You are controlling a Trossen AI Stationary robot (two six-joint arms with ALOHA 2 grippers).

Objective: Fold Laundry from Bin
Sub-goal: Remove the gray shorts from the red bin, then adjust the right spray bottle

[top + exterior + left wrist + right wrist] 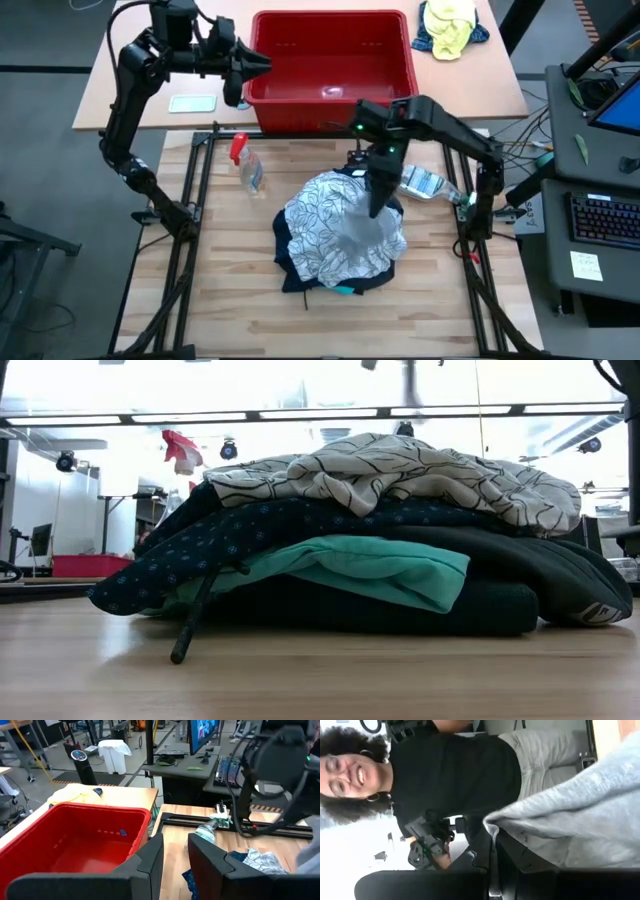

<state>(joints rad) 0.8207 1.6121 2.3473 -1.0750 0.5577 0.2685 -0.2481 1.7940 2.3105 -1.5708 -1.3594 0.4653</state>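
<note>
The laundry lies in a heap on the wooden table: a white leaf-patterned cloth (325, 215) on top, a navy dotted garment (250, 535), a turquoise one (370, 565) and black ones (450, 610) beneath. My right gripper (378, 208) is over the heap's far side, shut on a light grey garment (365, 238). The red bin (330, 60) stands beyond the heap. My left gripper (262, 65) hovers at the bin's left rim, narrowly open, with nothing between its fingers (150, 862). My right gripper pinches a bunched bit of the light grey garment (496, 827) between its two shut fingers. It comes from the table's far side, slanting down toward the near edge. The cloth spreads out from the fingertips, and the rest of it hangs in the air above the heap.
A spray bottle with a red top (245, 165) lies left of the heap and a clear plastic bottle (425, 183) to its right. A yellow-and-blue cloth bundle (450, 25) sits right of the bin. A person (455, 770) stands at the table's near side.
</note>
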